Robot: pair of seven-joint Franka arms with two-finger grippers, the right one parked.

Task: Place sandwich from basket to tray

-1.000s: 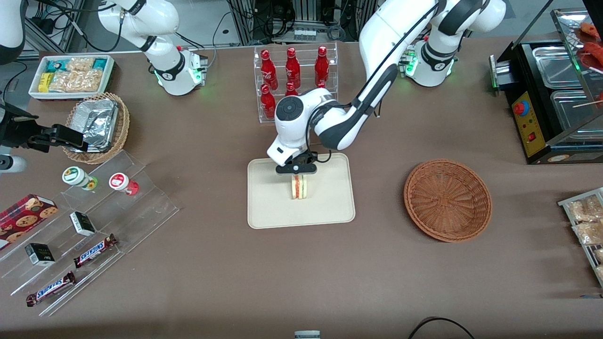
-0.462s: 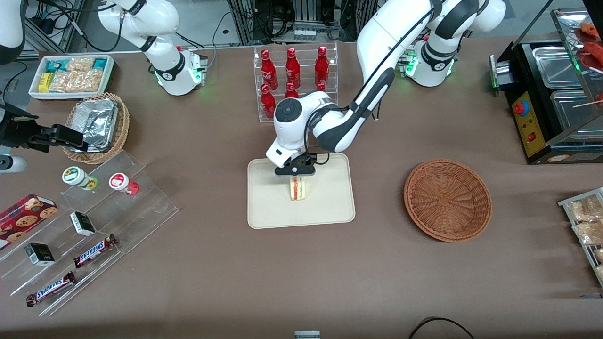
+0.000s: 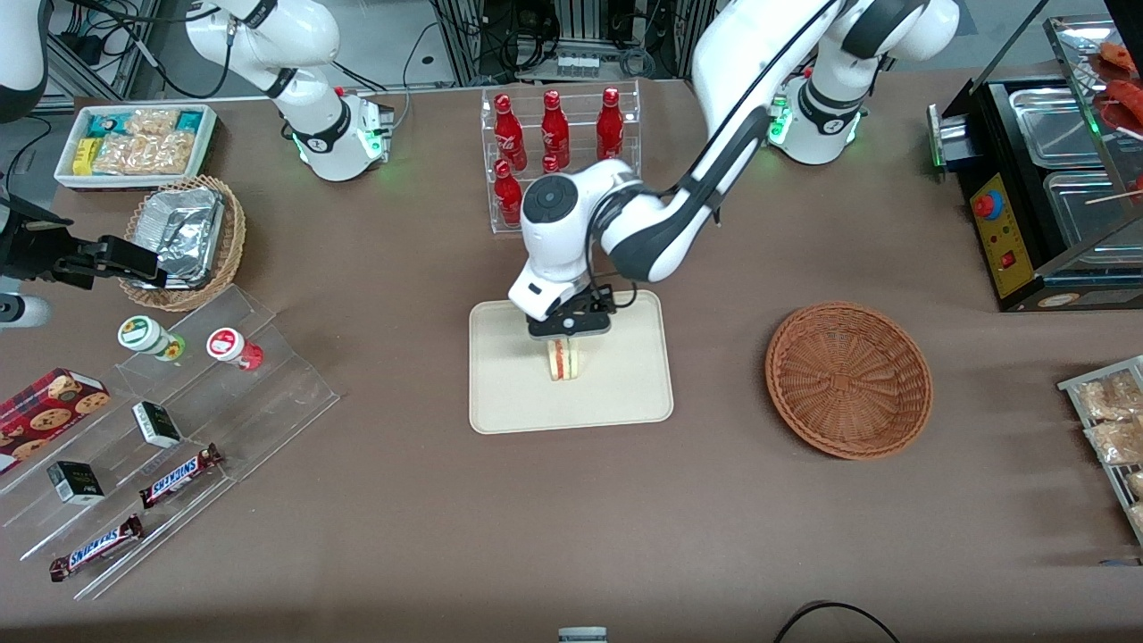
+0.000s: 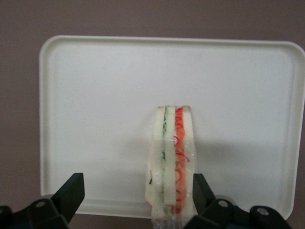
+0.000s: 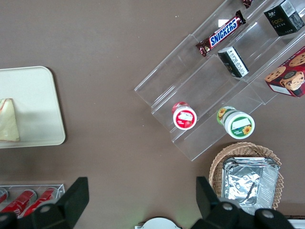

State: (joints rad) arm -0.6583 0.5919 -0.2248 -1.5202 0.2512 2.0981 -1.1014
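Observation:
The sandwich (image 3: 563, 359) stands on edge on the cream tray (image 3: 509, 384), wrapped in clear film, its red and green filling facing the front camera. My left gripper (image 3: 569, 327) hangs just above it, open. In the left wrist view the sandwich (image 4: 171, 162) stands on the tray (image 4: 95, 95) between the spread fingers (image 4: 71, 193), close to one and well apart from the other; the gripper (image 4: 137, 187) holds nothing. The reddish-brown basket (image 3: 848, 379) lies empty toward the working arm's end of the table. The right wrist view shows the tray's corner (image 5: 38, 105) with the sandwich (image 5: 8, 121) on it.
A clear rack of red bottles (image 3: 558, 134) stands farther from the front camera than the tray. A tan wicker basket with foil (image 3: 183, 237), a white snack bin (image 3: 134, 143) and clear steps with snacks (image 3: 170, 429) lie toward the parked arm's end. A black food warmer (image 3: 1045, 196) stands at the working arm's end.
The gripper's fingers have spread apart and let go of the sandwich, which now stands on the tray. The arm's elbow has risen a little.

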